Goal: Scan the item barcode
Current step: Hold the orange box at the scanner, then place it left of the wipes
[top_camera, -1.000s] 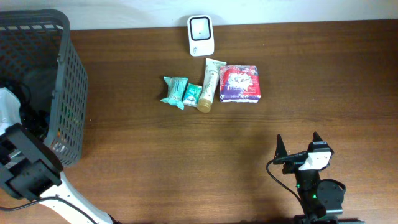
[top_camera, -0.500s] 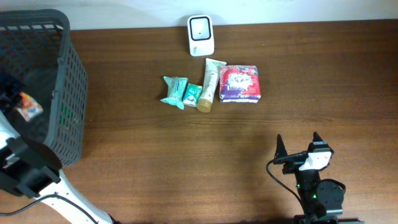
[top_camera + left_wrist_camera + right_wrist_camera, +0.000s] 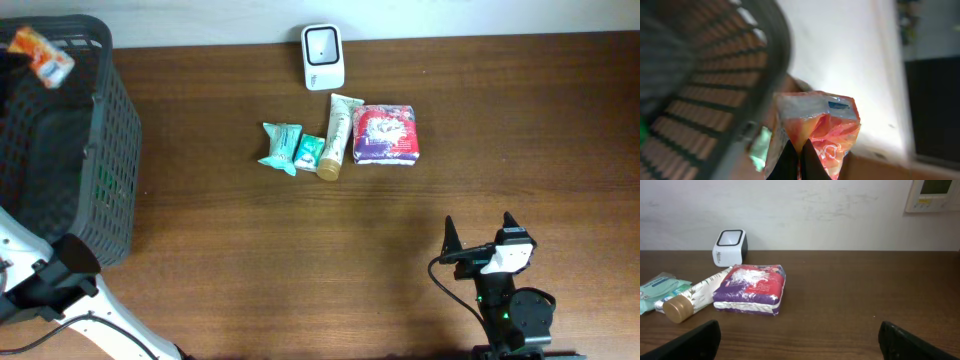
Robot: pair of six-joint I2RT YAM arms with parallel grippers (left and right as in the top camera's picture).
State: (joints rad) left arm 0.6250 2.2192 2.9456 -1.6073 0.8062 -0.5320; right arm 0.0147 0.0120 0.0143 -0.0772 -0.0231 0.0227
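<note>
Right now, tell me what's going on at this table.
The left gripper is shut on an orange snack packet, holding it above the far end of the dark basket. The right gripper sits open at the near edge of the table. The white scanner stands at the far edge, with a purple pack, a tube and teal packets lying in front of it. The packet is not yet at the scanner.

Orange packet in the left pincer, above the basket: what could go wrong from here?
The left pincer grips the orange packet by one edge only; it may slip and drop into the basket.
No barcode shows in any view; the wrong face may meet the scanner.
The tube lies close by the scanner; a low pass could knock it.
</note>
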